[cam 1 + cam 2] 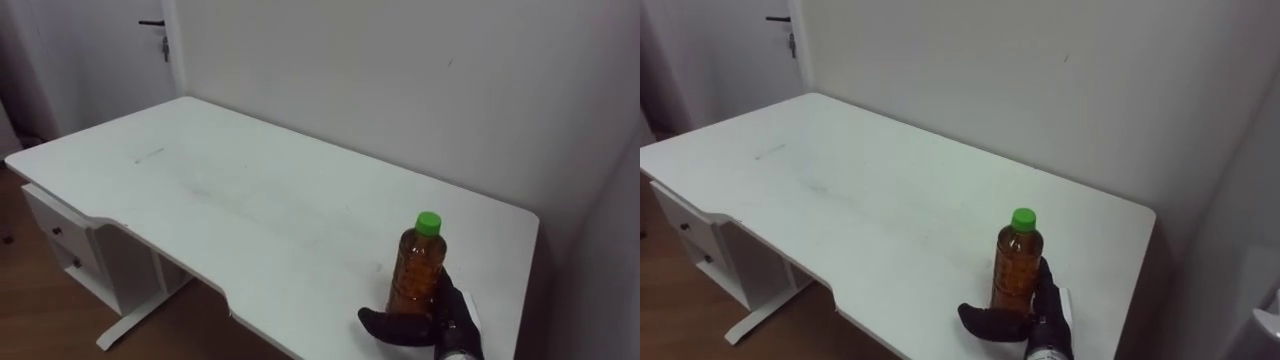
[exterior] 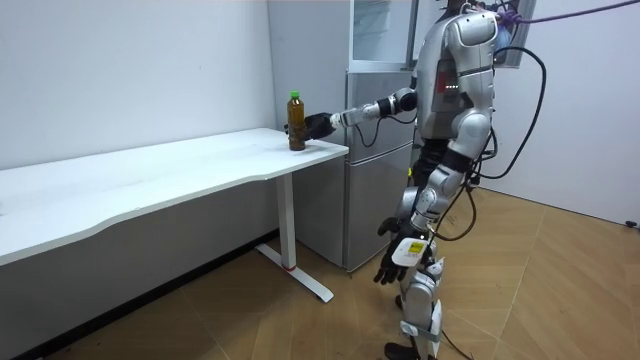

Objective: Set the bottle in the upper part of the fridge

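An amber bottle (image 1: 418, 275) with a green cap stands upright on the white table (image 1: 250, 200), close to its right front corner. My right hand (image 1: 447, 314) comes in from the lower right and is open round the bottle's lower part, thumb in front and fingers behind. In the room view I stand beside the silver fridge (image 2: 372, 150) with my right arm stretched out to the bottle (image 2: 295, 122). My left hand (image 2: 405, 255) hangs at my side with relaxed fingers.
The table runs far to my left along a white wall. A white drawer unit (image 1: 60, 235) sits under its left end. A door with a dark handle (image 1: 152, 23) is at the back left. The fridge stands just past the table's right end.
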You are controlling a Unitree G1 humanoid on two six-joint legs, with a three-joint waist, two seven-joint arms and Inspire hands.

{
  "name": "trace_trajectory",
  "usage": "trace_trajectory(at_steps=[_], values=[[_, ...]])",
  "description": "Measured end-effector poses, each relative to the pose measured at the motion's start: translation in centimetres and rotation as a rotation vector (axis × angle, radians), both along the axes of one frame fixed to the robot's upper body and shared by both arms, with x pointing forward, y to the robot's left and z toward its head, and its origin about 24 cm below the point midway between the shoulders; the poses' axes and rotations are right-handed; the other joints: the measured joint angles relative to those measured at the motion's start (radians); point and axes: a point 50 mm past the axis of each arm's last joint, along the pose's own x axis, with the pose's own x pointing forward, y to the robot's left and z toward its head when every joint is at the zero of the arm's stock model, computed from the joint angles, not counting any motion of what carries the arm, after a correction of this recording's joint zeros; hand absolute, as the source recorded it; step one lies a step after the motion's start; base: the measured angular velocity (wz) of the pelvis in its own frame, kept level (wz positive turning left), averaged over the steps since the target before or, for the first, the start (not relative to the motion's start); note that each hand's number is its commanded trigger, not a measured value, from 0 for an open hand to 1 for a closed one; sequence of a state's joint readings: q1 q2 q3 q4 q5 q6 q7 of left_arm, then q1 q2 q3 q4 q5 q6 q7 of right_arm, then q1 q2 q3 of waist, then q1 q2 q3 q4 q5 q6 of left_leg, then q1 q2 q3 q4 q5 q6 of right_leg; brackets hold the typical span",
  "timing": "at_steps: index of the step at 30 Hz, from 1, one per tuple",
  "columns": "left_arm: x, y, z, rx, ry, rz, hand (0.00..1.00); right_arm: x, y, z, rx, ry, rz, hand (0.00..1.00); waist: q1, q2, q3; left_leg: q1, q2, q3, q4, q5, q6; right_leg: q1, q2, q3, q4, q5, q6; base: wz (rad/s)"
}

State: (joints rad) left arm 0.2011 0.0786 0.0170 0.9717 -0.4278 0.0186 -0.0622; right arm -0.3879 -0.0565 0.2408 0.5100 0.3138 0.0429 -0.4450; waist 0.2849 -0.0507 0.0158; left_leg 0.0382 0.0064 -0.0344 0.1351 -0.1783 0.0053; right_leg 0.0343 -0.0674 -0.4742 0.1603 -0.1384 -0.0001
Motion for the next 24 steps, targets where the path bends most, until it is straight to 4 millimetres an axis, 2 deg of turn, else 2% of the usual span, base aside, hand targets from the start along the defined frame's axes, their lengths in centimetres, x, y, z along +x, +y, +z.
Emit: trace_trajectory(at_steps=[6, 11, 13, 19, 24], values=[[-0.1, 0.1, 0.0, -0.004, 0.003, 0.016, 0.0, 0.5, 0.2, 0.6, 0.001, -0.019, 0.006, 0.0, 0.0, -0.001, 0.0003, -0.003, 0.0, -0.003, -0.002, 0.0, 0.0, -0.002, 0.0, -0.008, -0.001, -0.001, 0.002, 0.01], [-0.2, 0.3, 0.0, 0.005, 0.009, 0.017, 0.0, 1.0, 0.5, 1.5, 0.017, -0.043, 0.012, 0.0, -0.002, -0.005, -0.0026, -0.006, -0.001, -0.003, -0.001, 0.0, 0.0, -0.002, 0.0, -0.009, -0.004, -0.002, 0.003, 0.0], [-0.3, 0.6, 0.1, 0.013, 0.011, 0.016, 0.0, 1.3, 0.6, 2.0, 0.019, -0.057, 0.016, 1.0, -0.002, -0.011, -0.0047, -0.011, -0.001, -0.007, 0.0, 0.0, 0.0, -0.004, 0.0, -0.015, -0.006, -0.002, 0.003, 0.05], [-0.5, 0.9, 0.1, 0.02, 0.016, 0.018, 0.0, 1.9, 0.9, 3.0, 0.034, -0.088, 0.03, 1.0, -0.002, -0.018, -0.0089, -0.01, -0.002, -0.013, 0.001, 0.0, 0.0, 0.0, -0.001, -0.022, -0.006, -0.002, 0.003, 0.03], [-0.5, 1.0, 0.1, 0.022, 0.017, 0.019, 0.0, 1.9, 0.4, 3.0, 0.064, -0.079, 0.024, 1.0, -0.002, -0.02, -0.0077, -0.011, -0.004, -0.024, 0.009, 0.0, 0.001, 0.002, -0.002, -0.022, -0.006, -0.002, 0.003, 0.03]])
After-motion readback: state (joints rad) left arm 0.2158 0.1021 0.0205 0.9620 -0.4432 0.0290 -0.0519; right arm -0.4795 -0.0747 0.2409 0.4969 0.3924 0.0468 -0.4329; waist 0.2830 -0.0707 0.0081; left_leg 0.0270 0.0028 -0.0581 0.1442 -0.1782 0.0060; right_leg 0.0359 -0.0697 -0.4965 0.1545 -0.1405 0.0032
